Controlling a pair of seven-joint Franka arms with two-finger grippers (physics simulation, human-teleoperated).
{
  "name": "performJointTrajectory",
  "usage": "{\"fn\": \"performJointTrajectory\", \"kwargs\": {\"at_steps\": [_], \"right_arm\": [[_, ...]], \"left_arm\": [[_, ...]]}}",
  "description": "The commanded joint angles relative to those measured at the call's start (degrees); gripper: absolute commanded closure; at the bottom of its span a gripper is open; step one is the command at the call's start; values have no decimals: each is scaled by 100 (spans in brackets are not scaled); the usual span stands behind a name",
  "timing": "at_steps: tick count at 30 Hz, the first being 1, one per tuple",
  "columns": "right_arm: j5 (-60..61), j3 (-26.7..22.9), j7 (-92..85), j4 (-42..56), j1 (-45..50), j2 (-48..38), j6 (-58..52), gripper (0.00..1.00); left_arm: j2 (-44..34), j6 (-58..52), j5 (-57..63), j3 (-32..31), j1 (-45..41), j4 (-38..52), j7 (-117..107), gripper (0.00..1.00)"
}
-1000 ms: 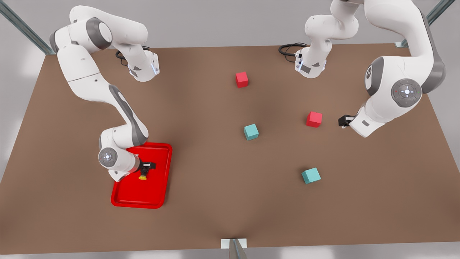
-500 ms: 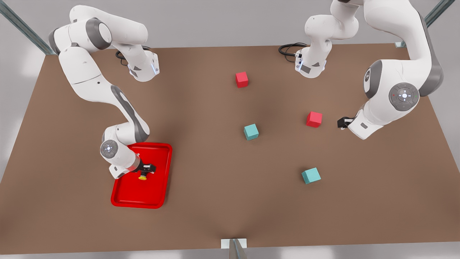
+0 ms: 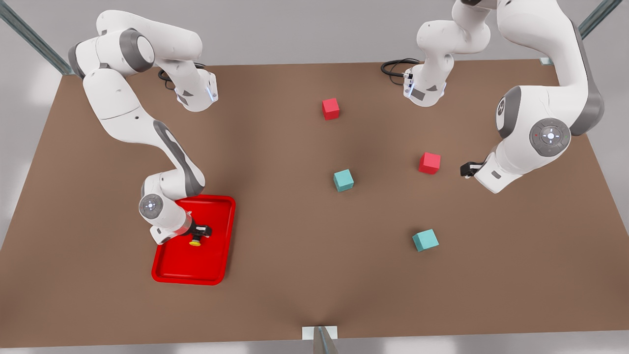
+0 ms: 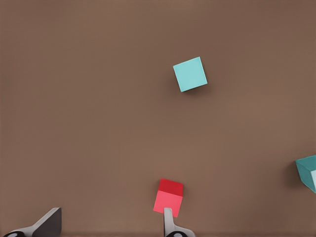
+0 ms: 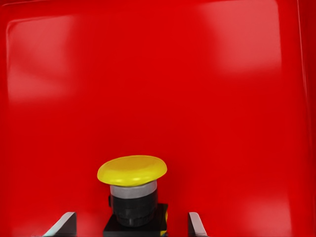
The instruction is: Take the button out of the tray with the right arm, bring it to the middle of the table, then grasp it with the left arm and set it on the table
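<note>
Right claw (image 3: 200, 231) low inside the tray (image 3: 216, 265), fingers (image 5: 196, 224) apart either side of the button (image 5: 132, 190), not clamped on it; button on its side on the tray floor, yellow cap pointing sideways; tray at the front view's left on the table (image 3: 295, 275); left claw (image 3: 466, 169) hangs over the table at the front view's right, waiting, fingers (image 4: 169, 223) apart, just beside a red cube (image 3: 429, 162); second red cube (image 3: 330, 108) and two teal cubes (image 3: 343, 180) (image 3: 425, 240) spread on the table.
</note>
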Motion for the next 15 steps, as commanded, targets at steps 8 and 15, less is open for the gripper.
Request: {"fn": "performJointTrajectory", "kwargs": {"at_steps": [8,15], "right_arm": [[-18,1,26,3,1,-6,-48,60],[9,413,26,917,-61,-67,-2026,58]], "left_arm": [[-6,-19,6,-1,0,3,-17,0],[-15,-63,6,-1,-9,3,-61,0]]}}
